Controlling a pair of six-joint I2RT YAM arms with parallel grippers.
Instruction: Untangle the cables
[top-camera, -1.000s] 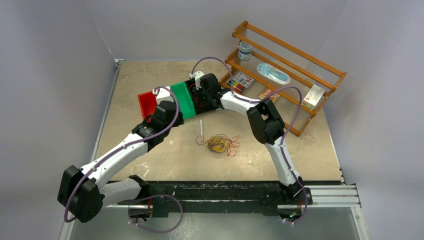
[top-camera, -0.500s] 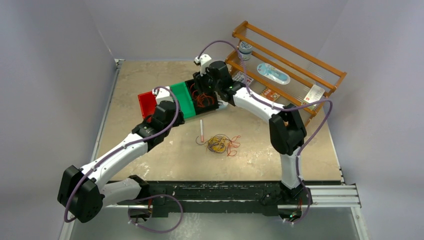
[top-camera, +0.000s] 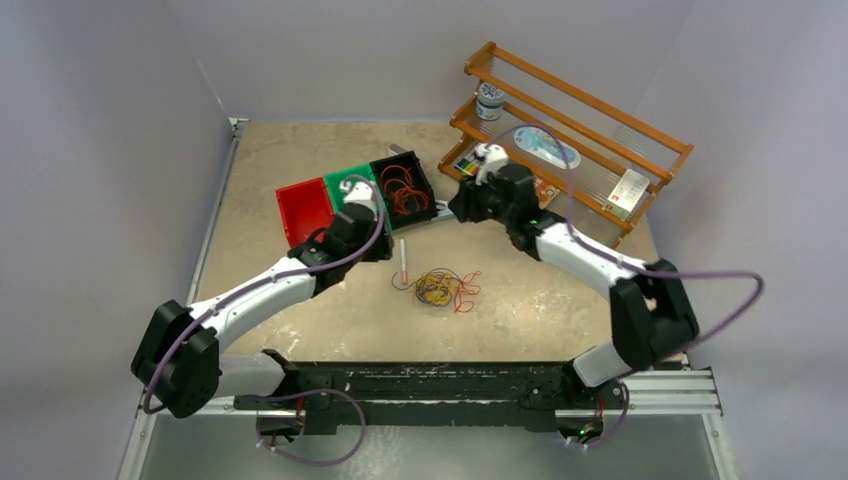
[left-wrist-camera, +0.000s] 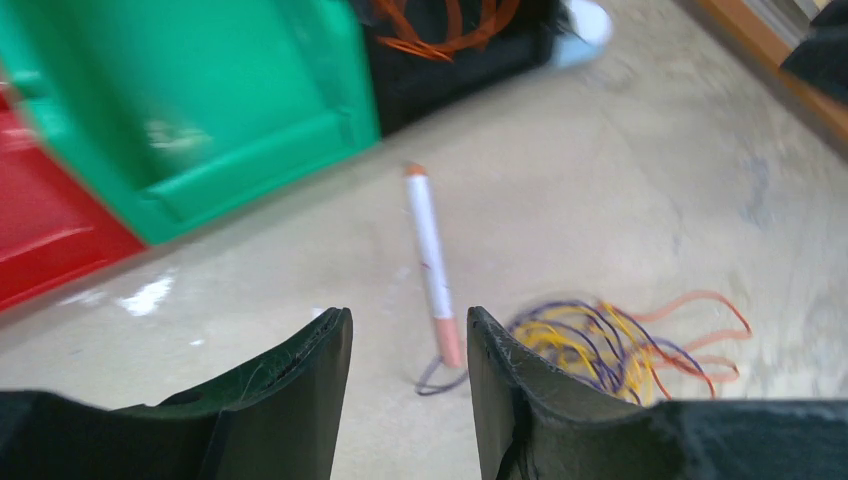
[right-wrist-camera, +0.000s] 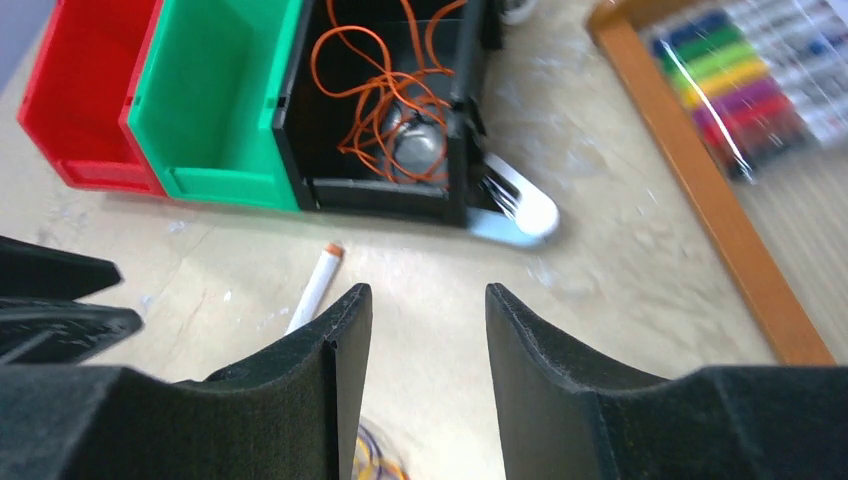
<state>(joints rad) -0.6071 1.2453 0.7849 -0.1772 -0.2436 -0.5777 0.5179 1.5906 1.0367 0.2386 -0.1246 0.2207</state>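
A tangle of yellow, purple and red cables (top-camera: 440, 288) lies on the table (top-camera: 520, 300), towards the front centre. An orange cable (top-camera: 403, 188) sits apart in the black bin (top-camera: 428, 185). A white pen (top-camera: 404, 262) lies just left of the tangle. The left gripper (left-wrist-camera: 405, 325) hovers near the pen, jaws apart and empty. The right gripper (right-wrist-camera: 427, 300), also parted and empty, hangs beside the black bin, near a wooden rack (top-camera: 590, 99).

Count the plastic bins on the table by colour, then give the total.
Red bin: 1
Green bin: 1
Black bin: 1
Total: 3
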